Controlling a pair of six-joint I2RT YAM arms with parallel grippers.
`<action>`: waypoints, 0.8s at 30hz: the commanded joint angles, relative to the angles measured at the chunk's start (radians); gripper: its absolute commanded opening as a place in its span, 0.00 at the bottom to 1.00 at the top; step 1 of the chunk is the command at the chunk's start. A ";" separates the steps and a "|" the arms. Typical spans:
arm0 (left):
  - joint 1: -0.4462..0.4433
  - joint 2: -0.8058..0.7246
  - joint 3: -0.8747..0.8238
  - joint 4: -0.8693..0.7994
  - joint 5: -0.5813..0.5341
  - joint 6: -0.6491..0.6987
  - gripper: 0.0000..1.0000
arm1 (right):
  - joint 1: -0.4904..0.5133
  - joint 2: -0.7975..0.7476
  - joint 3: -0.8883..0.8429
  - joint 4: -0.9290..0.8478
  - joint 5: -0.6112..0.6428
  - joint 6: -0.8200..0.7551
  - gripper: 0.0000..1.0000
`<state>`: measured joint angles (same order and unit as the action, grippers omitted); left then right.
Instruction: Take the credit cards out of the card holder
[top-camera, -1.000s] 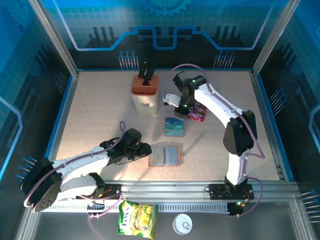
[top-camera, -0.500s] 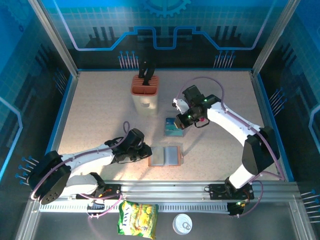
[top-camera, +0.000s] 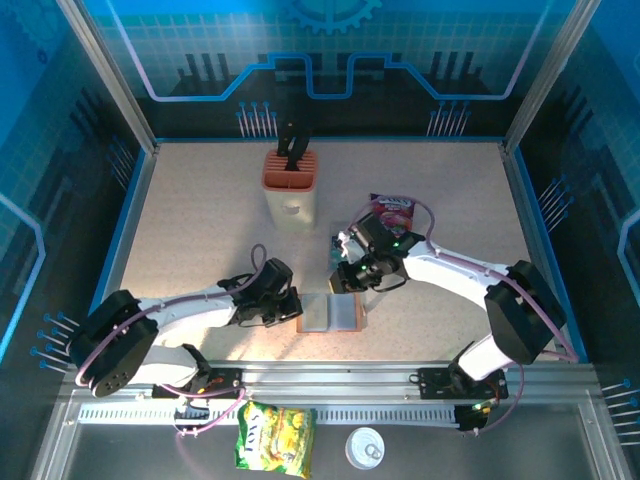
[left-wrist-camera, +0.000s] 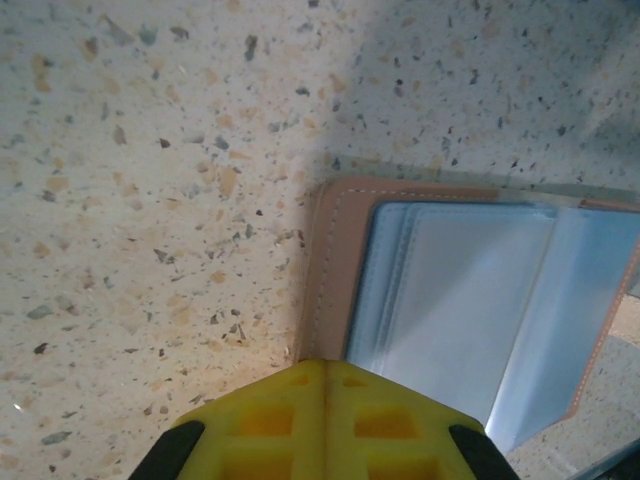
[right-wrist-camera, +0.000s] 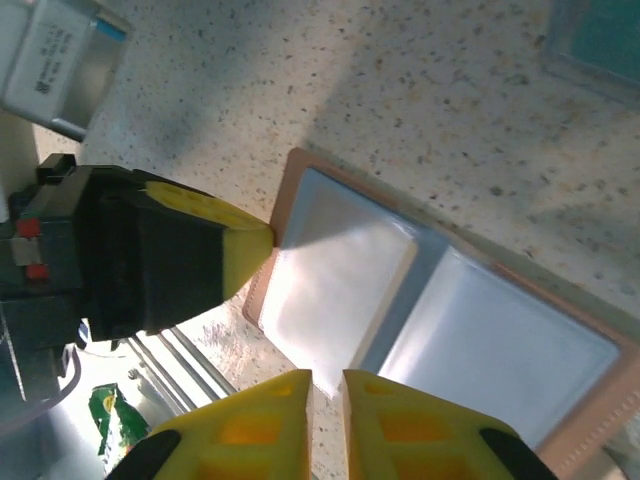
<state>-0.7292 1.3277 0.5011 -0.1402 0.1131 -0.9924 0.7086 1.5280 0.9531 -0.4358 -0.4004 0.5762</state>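
The left gripper (top-camera: 292, 307), jaws clenched, touches the open card holder (top-camera: 335, 313) at its 9 o'clock edge. The right gripper (right-wrist-camera: 327, 385) hangs over its 12 o'clock side, jaws nearly closed.

Card holder (left-wrist-camera: 470, 300) brown, grey-blue pockets; table (left-wrist-camera: 150, 150) beige, dark-speckled; left gripper (left-wrist-camera: 325, 390) yellow.

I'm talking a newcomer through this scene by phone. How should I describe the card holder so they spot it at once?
On the speckled table, go from the orange-topped knife block toward the near edge, slightly right. The card holder lies open flat there. It alone is a brown-rimmed rectangle with pale grey-blue pockets, unlike the purple packet farther back.
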 joint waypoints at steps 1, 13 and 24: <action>0.004 0.014 0.021 -0.009 0.020 0.004 0.02 | 0.036 -0.010 -0.023 0.085 -0.007 0.094 0.17; 0.004 0.026 0.004 -0.014 0.022 0.003 0.00 | 0.110 0.045 -0.066 0.143 0.021 0.180 0.25; 0.004 0.010 -0.007 -0.018 0.017 0.000 0.00 | 0.141 0.110 -0.068 0.196 -0.002 0.212 0.28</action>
<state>-0.7292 1.3418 0.5018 -0.1398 0.1177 -0.9928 0.8326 1.6165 0.8970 -0.2684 -0.3939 0.7673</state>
